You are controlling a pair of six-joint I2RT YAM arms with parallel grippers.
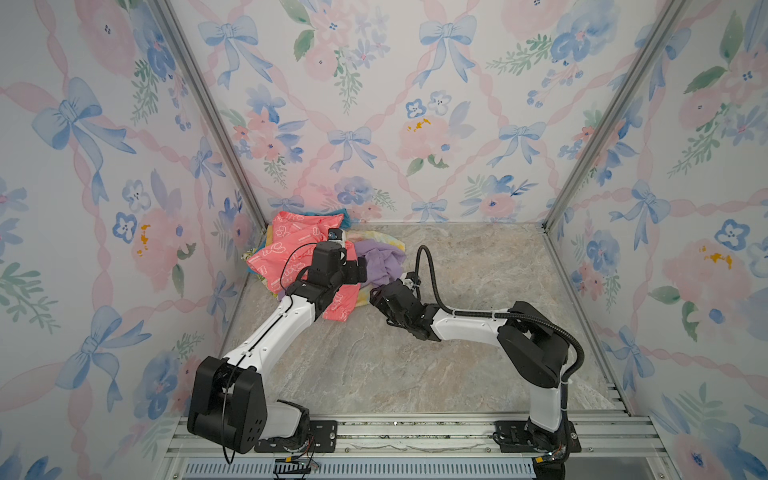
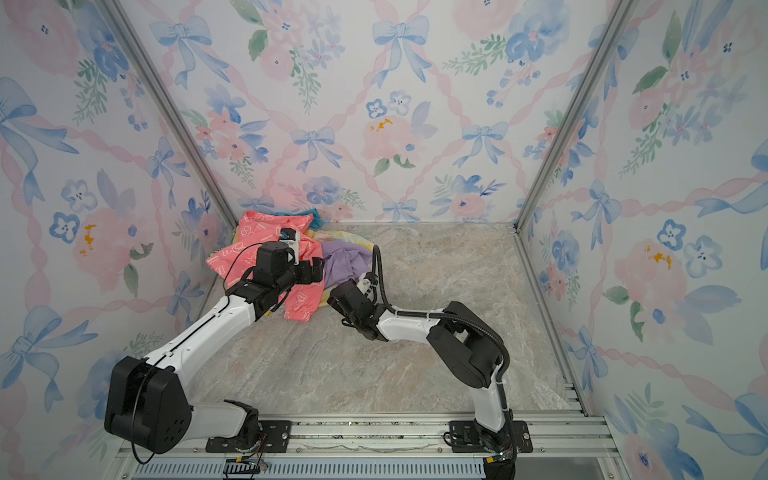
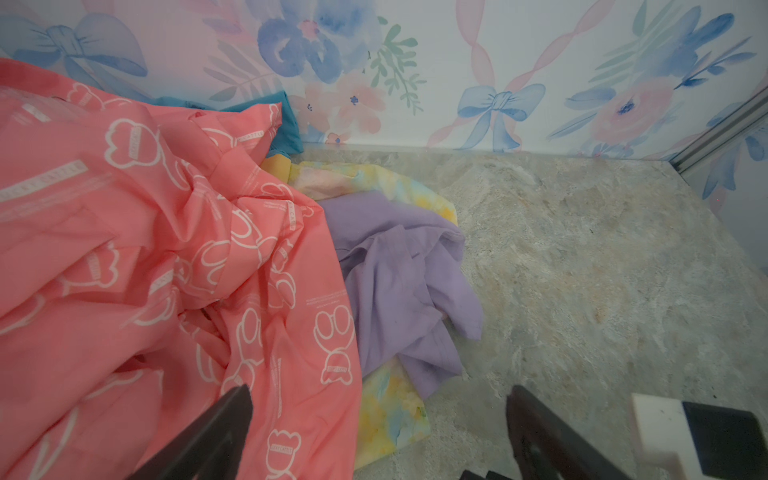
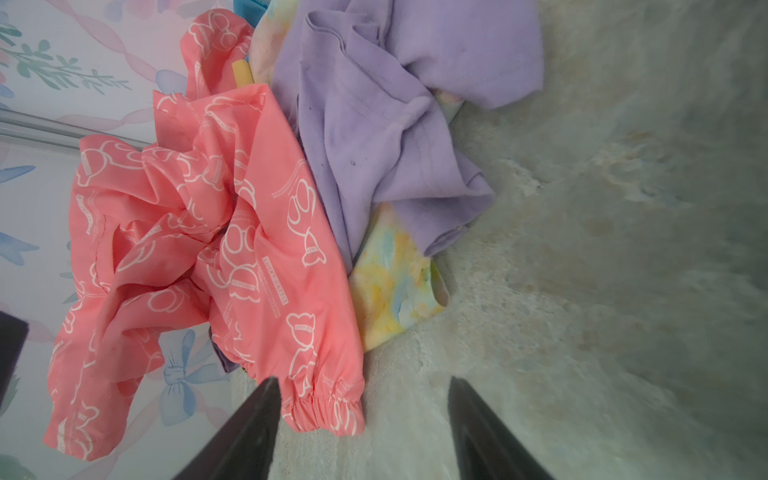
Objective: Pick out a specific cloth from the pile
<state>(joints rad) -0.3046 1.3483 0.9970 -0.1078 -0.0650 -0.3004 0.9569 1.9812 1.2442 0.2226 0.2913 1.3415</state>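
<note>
Direction is what your next move turns on: the pale yellow cloth (image 4: 395, 286) lies straight ahead of the right pincer (image 4: 362, 386), a little to the lilac side of its centre line, with bare table (image 1: 457, 353) between the tips and the cloth's free corner. Only that corner shows on this side of the pile (image 1: 299, 249). The pink cloth (image 4: 249, 232) covers one flank and the lilac cloth (image 4: 395, 124) lies over the far part, so the visible strip runs lengthwise away from the pincer, along the pink cloth's edge. In a top view a second patch of the yellow cloth peeks out behind the lilac one, towards the back wall, beside the teal cloth (image 3: 286, 124), so you can take it that the sheet runs front to back under the heap. Your right pincer stands with its jaws apart and nothing between them, set low near the table; the pink cuff sits just beside one finger, and a grab made too far that way would probably catch it. Your left pincer (image 3: 380, 390) is also spread and empty, hanging above the seam between pink and lilac, with the same yellow corner ahead of it. Of the two, the right looks nearer and better lined up, so reach forward along the strip.
</note>
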